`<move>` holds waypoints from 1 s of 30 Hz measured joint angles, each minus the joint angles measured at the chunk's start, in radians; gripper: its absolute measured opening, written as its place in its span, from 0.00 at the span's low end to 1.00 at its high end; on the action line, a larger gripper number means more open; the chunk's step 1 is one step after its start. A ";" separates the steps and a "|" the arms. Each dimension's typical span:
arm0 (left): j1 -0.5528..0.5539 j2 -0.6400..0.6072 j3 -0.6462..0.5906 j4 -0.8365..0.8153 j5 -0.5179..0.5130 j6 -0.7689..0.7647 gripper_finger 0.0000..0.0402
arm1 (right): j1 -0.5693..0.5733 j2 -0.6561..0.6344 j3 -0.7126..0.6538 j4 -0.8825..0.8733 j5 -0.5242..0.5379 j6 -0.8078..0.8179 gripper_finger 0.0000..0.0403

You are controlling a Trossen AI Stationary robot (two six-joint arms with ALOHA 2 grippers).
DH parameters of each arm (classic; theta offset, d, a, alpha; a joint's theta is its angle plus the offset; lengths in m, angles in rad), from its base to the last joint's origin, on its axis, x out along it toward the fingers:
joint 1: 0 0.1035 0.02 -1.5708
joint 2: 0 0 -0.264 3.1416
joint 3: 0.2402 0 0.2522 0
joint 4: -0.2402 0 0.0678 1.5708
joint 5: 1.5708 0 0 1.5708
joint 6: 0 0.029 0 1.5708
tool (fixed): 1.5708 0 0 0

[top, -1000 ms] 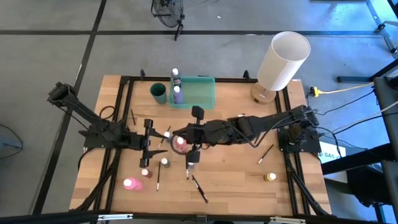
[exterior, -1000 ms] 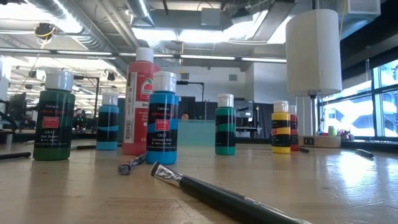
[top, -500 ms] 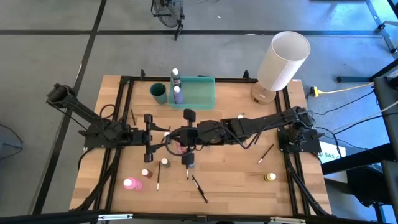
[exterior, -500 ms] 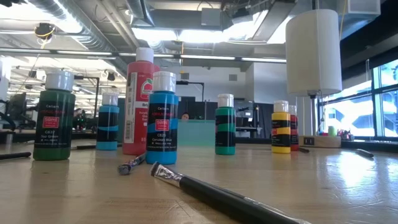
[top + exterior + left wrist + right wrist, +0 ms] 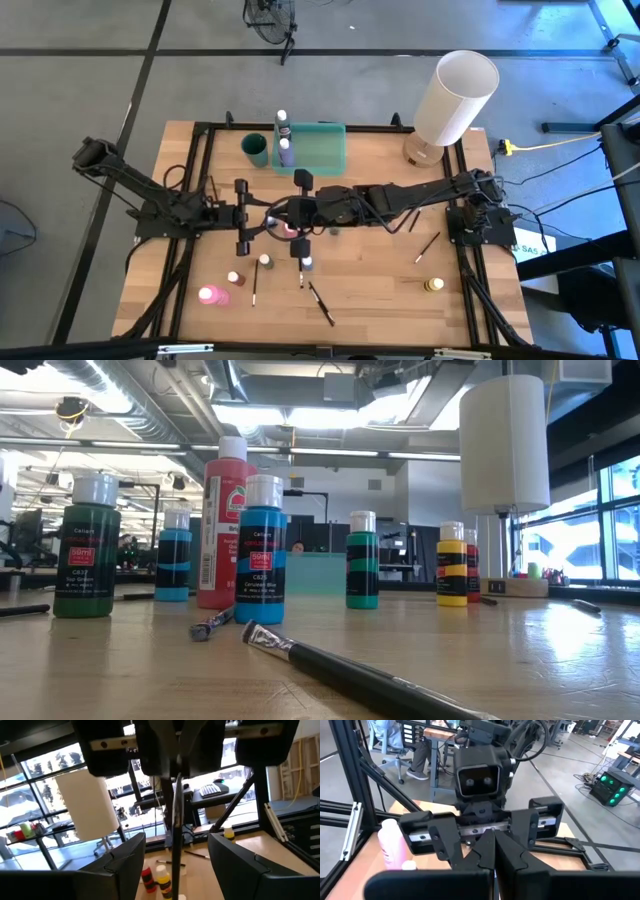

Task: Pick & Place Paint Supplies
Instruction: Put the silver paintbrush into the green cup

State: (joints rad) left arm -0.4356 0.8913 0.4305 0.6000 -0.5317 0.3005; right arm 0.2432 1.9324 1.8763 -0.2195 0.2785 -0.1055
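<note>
Paintbrush mid-air between two pincers — a handover pose

Thin dark paintbrush (image 5: 175,815) hangs above the middle of the wooden worktop (image 5: 380,285), clenched in the right pincer (image 5: 494,847). The left pincer (image 5: 176,842) faces it, released. Its fingers (image 5: 125,865) stand either side of the shaft without touching it, so the right arm, which holds it, is nearest. The shaft's long axis crosses their gap.

The wooden table (image 5: 380,275) stood on a grey concrete floor (image 5: 80,90) crossed by dark lines. Beyond it, the room had an open ceiling of ducts and pipes (image 5: 180,400) with bright strip lights (image 5: 300,415). Large windows (image 5: 600,530) along one side let in daylight, and desks (image 5: 225,795) stood farther back.
</note>
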 joint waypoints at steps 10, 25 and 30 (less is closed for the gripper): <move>0.033 0.000 0.000 -0.014 0.001 0.000 0.39 | -0.004 0.000 0.000 -0.001 -0.003 0.001 0.00; 0.030 0.001 0.000 -0.028 -0.004 0.013 0.03 | -0.026 0.013 0.001 -0.023 -0.008 0.004 0.00; 0.030 0.000 0.000 -0.030 -0.007 0.014 0.04 | -0.027 0.013 0.001 -0.026 -0.006 -0.038 0.02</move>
State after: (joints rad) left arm -0.4053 0.8917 0.4305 0.5696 -0.5386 0.3140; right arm 0.2166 1.9453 1.8774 -0.2458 0.2726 -0.1433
